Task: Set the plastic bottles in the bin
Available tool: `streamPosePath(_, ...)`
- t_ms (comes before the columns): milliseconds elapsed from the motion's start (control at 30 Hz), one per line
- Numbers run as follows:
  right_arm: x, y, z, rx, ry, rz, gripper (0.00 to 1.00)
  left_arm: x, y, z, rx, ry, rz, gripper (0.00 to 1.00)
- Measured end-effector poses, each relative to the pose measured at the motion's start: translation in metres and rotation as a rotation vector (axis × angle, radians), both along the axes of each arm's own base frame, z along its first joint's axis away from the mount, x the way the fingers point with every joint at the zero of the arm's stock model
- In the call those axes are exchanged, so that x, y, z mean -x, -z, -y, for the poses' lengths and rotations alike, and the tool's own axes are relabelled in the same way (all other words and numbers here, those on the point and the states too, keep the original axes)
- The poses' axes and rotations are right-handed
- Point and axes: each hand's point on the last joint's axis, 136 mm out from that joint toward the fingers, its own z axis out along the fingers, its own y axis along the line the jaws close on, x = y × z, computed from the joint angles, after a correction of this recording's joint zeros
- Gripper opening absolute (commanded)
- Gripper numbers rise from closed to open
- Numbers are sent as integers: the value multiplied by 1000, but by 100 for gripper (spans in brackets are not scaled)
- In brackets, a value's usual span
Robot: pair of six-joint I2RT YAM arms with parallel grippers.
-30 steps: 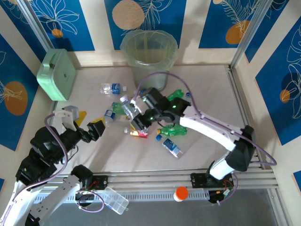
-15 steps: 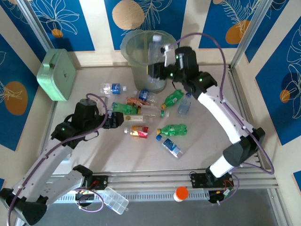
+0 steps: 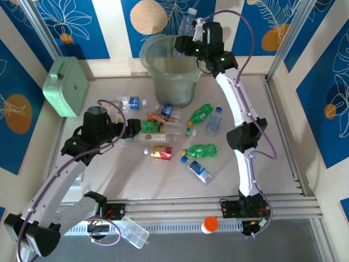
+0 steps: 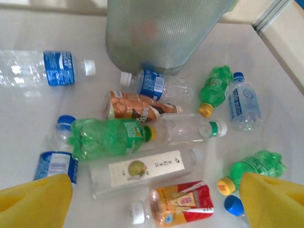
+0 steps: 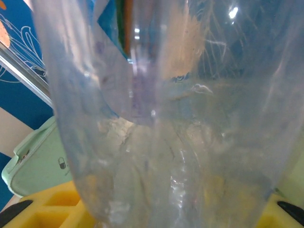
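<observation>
Top external shows right hand holding clear bottle above the bin.

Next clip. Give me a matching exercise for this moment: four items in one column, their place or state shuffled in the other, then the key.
Things:
1. right gripper
2. left gripper
3. mint green box
4. orange-capped jar

Places or states:
A. open, above the loose bottles on the table
B. at the near edge, in front of the table
C. shut on a clear bottle over the bin
D. at the table's left edge

Pairs: 1-C, 2-A, 3-D, 4-B.
</observation>
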Motion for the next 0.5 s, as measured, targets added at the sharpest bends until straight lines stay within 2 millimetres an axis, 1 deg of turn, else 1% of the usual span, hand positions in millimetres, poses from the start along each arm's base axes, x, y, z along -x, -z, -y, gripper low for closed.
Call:
streamPosePath(33,-4,4,-3,-2,-7,0,48,-1,1,-1,-11,-4,9,90)
streamPosePath(100,-12,19,-9,1,-21,-19,48,-3,10,-4,-40,-11,14,90)
streamPosePath(200,-16,42,-14,19,-40,-61,48,-3,19,-7,-64,-18,4,90)
streamPosePath(300,-19,59,-18,46,-49,-82,48,-4,20,-7,-71,-20,11,90)
streamPosePath(367,-20,67,-21,67,-55,-81,49,-6,18,-7,-67,-20,20,90)
streamPosePath(433,-22,75,-26,92,-63,-79,50,-6,17,-7,-66,-21,24,90)
streamPosePath(500,-24,88,-30,120,-69,-85,52,-7,16,-6,-64,-21,27,90)
